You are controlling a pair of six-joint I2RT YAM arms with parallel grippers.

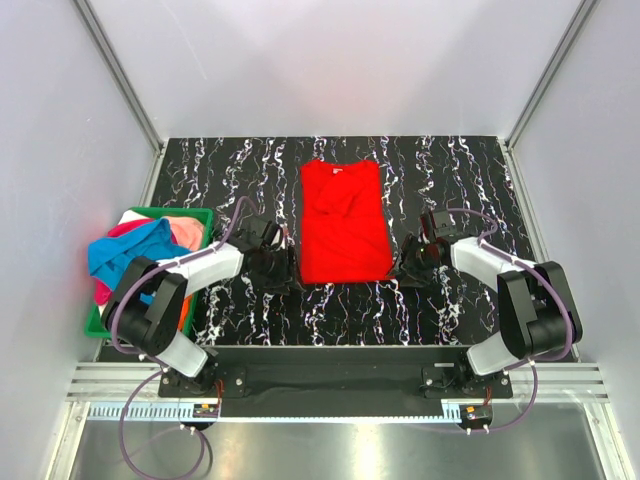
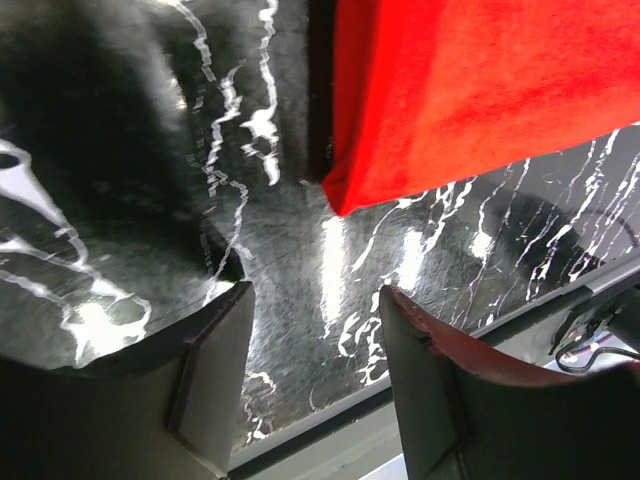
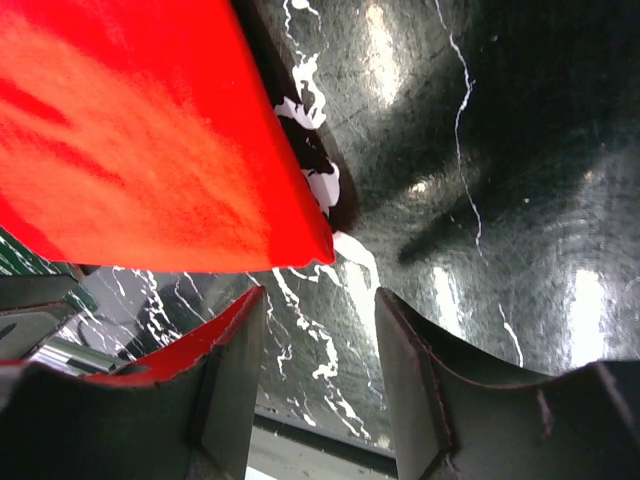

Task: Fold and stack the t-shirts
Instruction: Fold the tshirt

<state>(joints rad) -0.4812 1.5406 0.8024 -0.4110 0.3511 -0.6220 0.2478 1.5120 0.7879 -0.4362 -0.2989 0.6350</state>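
A bright red t-shirt [image 1: 343,222], folded into a long rectangle, lies flat on the black marbled table. My left gripper [image 1: 277,271] is open and empty, just left of the shirt's near left corner [image 2: 340,200]. My right gripper [image 1: 408,272] is open and empty, just right of the near right corner [image 3: 318,245]. Neither touches the cloth. Blue [image 1: 125,255], pink [image 1: 185,230] and orange t-shirts are heaped in the green bin [image 1: 200,215] at the left.
Grey walls with metal posts enclose the table [image 1: 450,180] on three sides. A metal rail [image 1: 340,385] runs along the near edge behind the arm bases. The green bin stands against the left wall.
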